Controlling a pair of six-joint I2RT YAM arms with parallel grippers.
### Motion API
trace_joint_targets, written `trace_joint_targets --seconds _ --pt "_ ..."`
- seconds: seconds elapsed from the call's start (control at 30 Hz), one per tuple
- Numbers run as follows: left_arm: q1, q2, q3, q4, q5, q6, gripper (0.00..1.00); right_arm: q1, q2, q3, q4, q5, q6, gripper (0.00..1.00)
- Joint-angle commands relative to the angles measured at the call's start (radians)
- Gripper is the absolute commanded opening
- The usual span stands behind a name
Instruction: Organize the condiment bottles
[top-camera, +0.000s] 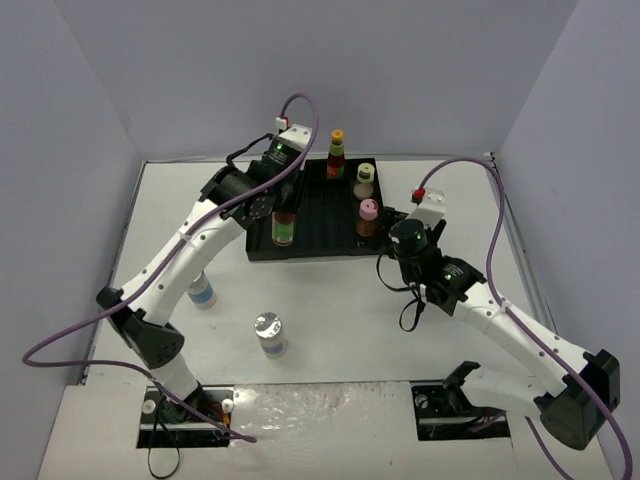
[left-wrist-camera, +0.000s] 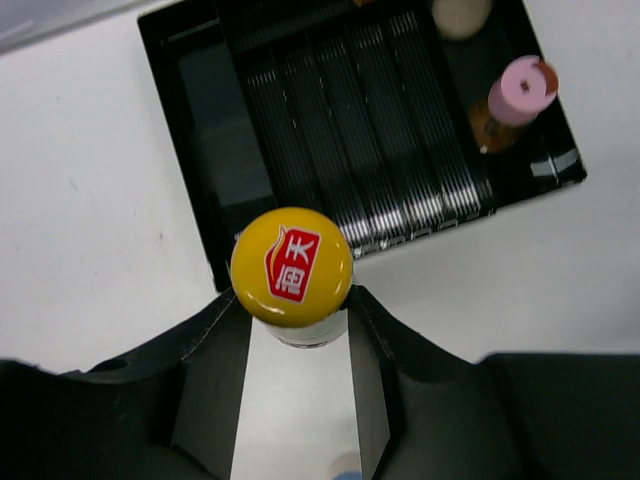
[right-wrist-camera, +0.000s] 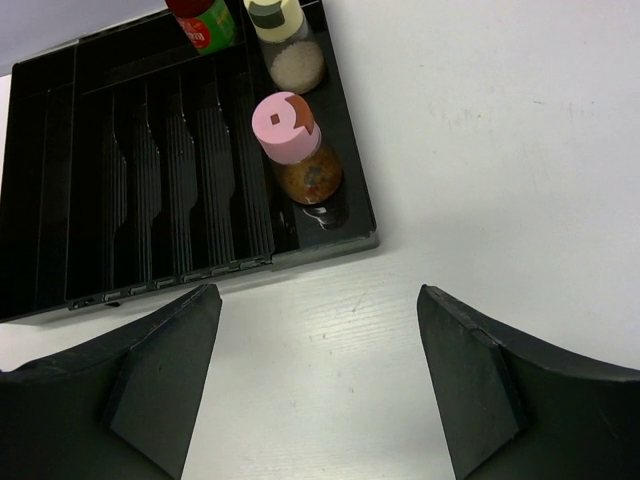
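Observation:
My left gripper (top-camera: 284, 212) (left-wrist-camera: 291, 300) is shut on the neck of a slim dark red/green-labelled bottle (top-camera: 284, 228) with a yellow cap (left-wrist-camera: 291, 267), over the front left of the black tray (top-camera: 320, 250). This bottle is lifted clear of the tray. Along the tray's right side stand another red/green bottle (top-camera: 336, 155) (right-wrist-camera: 205, 20), a cream bottle (top-camera: 364, 181) (right-wrist-camera: 283, 45) and a pink-capped bottle (top-camera: 367, 218) (right-wrist-camera: 290, 135). My right gripper (top-camera: 392, 258) (right-wrist-camera: 318, 300) hangs open and empty over the table, just off the tray's front right corner.
Two blue-labelled jars stand on the table in front of the tray: a silver-capped one (top-camera: 269, 333) near the middle and one (top-camera: 202, 291) half hidden by the left arm. Walls enclose the table on three sides.

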Motion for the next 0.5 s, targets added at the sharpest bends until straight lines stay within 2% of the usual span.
trace_joint_targets --seconds 0.0,0.1,0.2,0.47 --pt "0.056 0.147 0.276 0.06 -0.069 0.075 0.0 0.008 -0.054 -0.016 -0.006 0.011 0.01 0.76" --pt "0.105 0.283 0.451 0.087 -0.073 0.102 0.0 0.01 -0.068 -0.025 -0.025 0.001 0.016 0.76" --pt "0.156 0.382 0.558 0.132 -0.044 0.117 0.0 0.011 -0.079 -0.034 -0.041 -0.006 0.019 0.76" --pt "0.246 0.525 0.613 0.403 0.018 0.149 0.0 0.011 -0.094 -0.052 -0.052 -0.031 0.026 0.75"
